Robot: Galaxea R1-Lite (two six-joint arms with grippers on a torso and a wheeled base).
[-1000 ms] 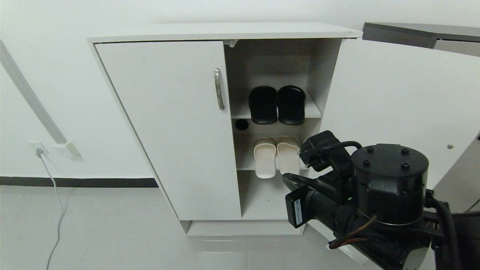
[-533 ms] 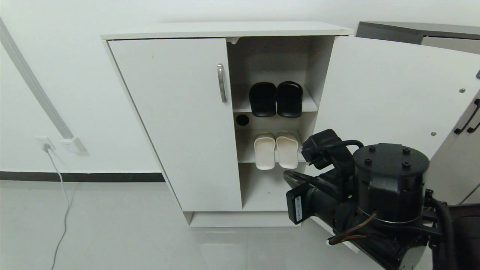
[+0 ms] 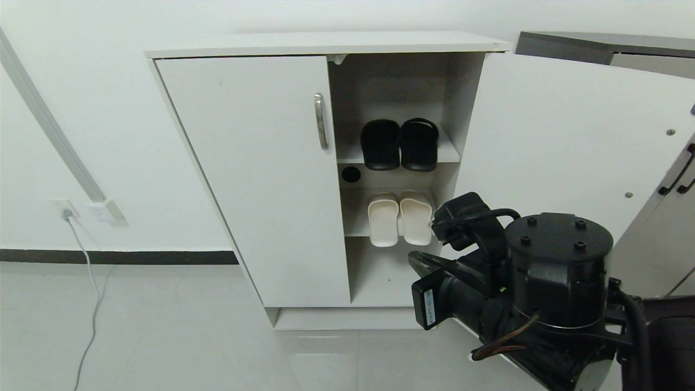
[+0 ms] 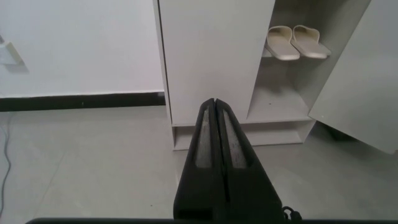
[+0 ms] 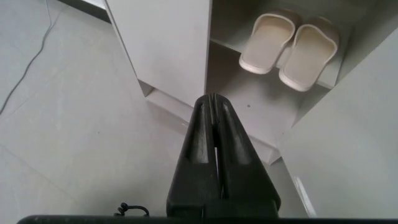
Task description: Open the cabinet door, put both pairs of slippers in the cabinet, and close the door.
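Head view, hidden parts: the right arm [image 3: 543, 282] covers the lower corner of the open right door [image 3: 564, 141] and the near corner of the cabinet [image 3: 326, 43] base. It sits at 5 o'clock from the cream slippers [image 3: 400, 218]. The door's outer edge is cut off at 3 o'clock by the frame, beside a grey cabinet [image 3: 597, 49]. You cannot make out what the round hole [image 3: 351, 174] in the back panel leads to. The left door [image 3: 255, 179] is shut, with its metal handle [image 3: 321, 128] upright along the inner edge.

Task items: the black slippers [image 3: 400, 144] stand side by side on the upper shelf. The cream slippers lie side by side on the shelf directly below, at 6 o'clock from the black pair, and their near ends overhang the shelf edge slightly. The bottom compartment lies under them.

Tools: the left gripper [image 4: 213, 102] has its fingers pressed together and grips nothing. It hangs above the tiled floor [image 4: 93, 162], pointed at the shut door's foot and well apart from it. The right gripper [image 5: 214, 98] likewise has its fingers pressed together, with only a thin seam between them. It is empty and touches nothing, and it is aimed towards the bottom compartment below the cream pair.

At 9 o'clock from the cabinet, a wall socket [image 3: 64, 209] feeds a cable [image 3: 87, 320] that runs down to the floor.
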